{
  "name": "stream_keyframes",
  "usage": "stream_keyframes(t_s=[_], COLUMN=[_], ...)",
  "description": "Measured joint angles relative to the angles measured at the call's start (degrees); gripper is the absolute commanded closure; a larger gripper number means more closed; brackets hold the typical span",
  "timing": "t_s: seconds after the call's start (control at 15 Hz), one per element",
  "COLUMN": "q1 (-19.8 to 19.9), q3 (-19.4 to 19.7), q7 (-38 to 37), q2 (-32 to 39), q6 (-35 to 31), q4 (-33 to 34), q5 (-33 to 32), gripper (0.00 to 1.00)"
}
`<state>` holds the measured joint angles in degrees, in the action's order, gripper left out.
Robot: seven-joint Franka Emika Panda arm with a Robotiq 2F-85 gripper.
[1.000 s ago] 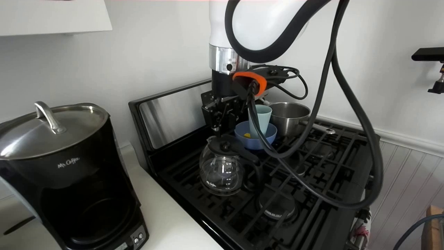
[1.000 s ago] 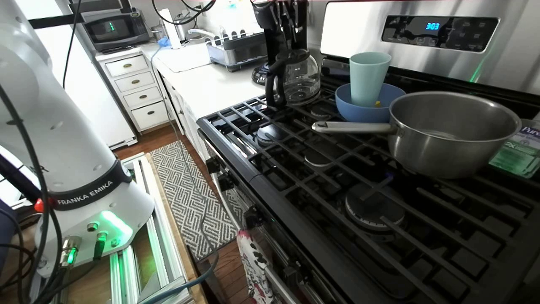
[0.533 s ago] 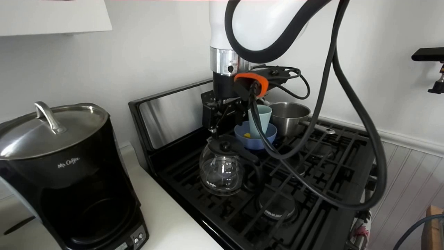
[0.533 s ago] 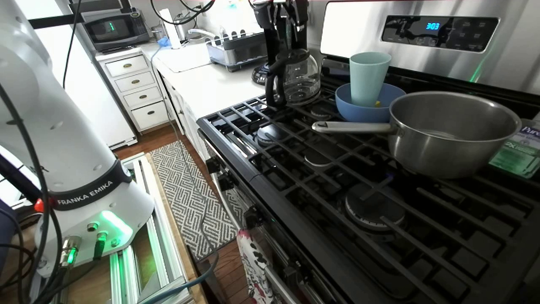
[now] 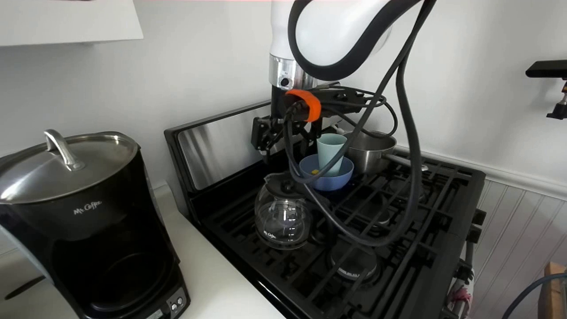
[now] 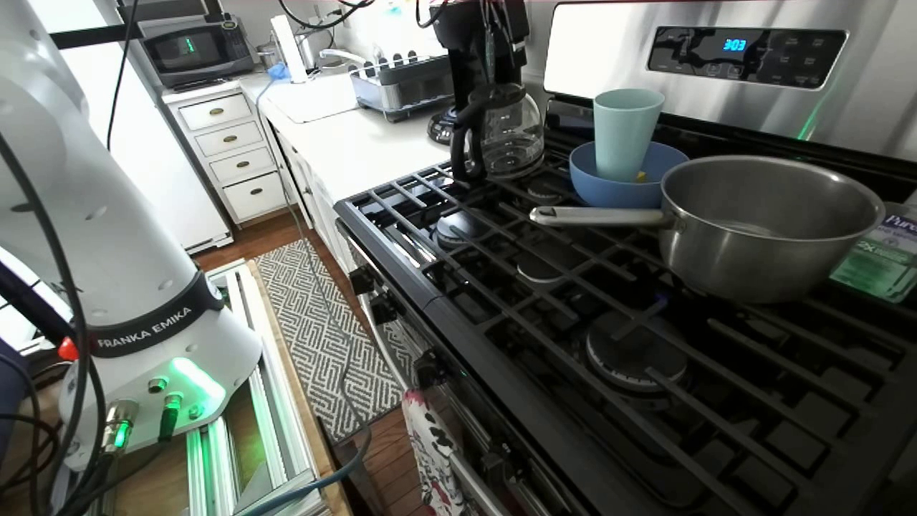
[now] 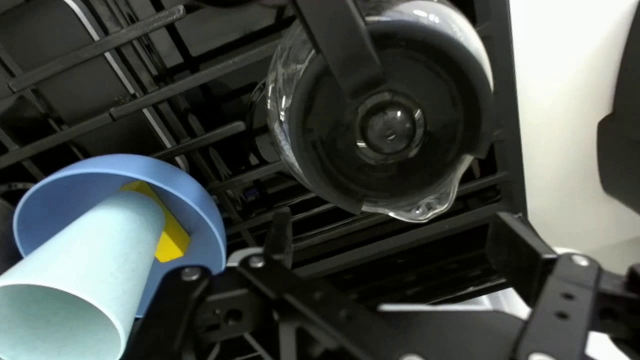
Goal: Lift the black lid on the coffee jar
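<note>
The coffee jar (image 5: 283, 221), a clear glass carafe, stands upright on the stove grate in both exterior views. Its black lid (image 5: 278, 185) sits on the mouth; from above, the wrist view shows the lid (image 7: 440, 105) as a dark disc with a round centre and the handle's arm (image 7: 345, 50) crossing onto it. My gripper (image 5: 285, 153) hangs above and behind the jar, apart from the lid. In the wrist view the gripper (image 7: 396, 237) is spread wide, nothing between its fingers, with the jar's spout just beyond them. A drooping cable partly covers the jar's handle.
Close beside the jar, a teal cup (image 7: 95, 260) leans in a blue bowl (image 7: 117, 162) with a yellow block (image 7: 172, 240). A steel pot (image 6: 759, 265) stands behind them. The coffee machine (image 5: 88, 212) is on the counter. A thick cable (image 5: 416, 159) loops over the stove.
The gripper has risen off the lid, its wrist has turned, and its fingers stand wider apart. The hanging cable swung toward the jar. Jar and lid have stayed put.
</note>
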<state>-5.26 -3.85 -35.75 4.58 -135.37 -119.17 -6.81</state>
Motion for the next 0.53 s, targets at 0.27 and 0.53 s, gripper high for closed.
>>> stream_keyframes(t_s=[0.27,0.53], q1=[0.0,0.0], q3=[0.3,0.5], q7=[-4.0,-7.2], q2=[0.7,1.0], q6=[0.1,4.7], q4=[0.4,1.3], q5=[0.0,0.4], gripper=[0.0,0.0])
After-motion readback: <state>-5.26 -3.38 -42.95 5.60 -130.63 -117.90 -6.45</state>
